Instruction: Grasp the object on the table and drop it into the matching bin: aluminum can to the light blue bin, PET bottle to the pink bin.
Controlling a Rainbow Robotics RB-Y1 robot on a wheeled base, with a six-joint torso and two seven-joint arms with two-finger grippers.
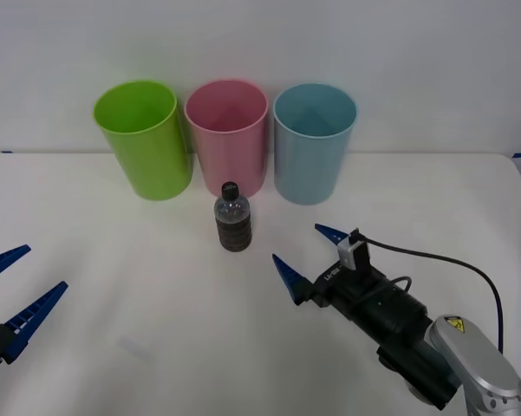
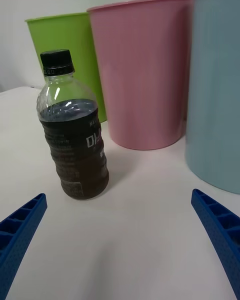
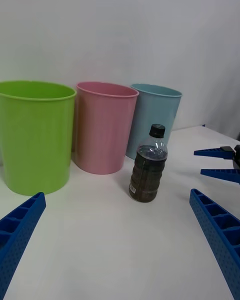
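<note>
In the front view my left claw (image 1: 22,279) ran off the frame's left edge, its arm cut away. The pink bin (image 1: 228,134) had its lower front hidden behind the PET bottle (image 1: 232,219). From my right wrist, the light blue bin (image 2: 217,85) was cut by the frame's edge, and the bottle's label showed some large print.

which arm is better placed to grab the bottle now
Probably the right. Its open right claw points at the bottle from close by, with bare table between. The open left claw sits farther off near the table's left edge.
</note>
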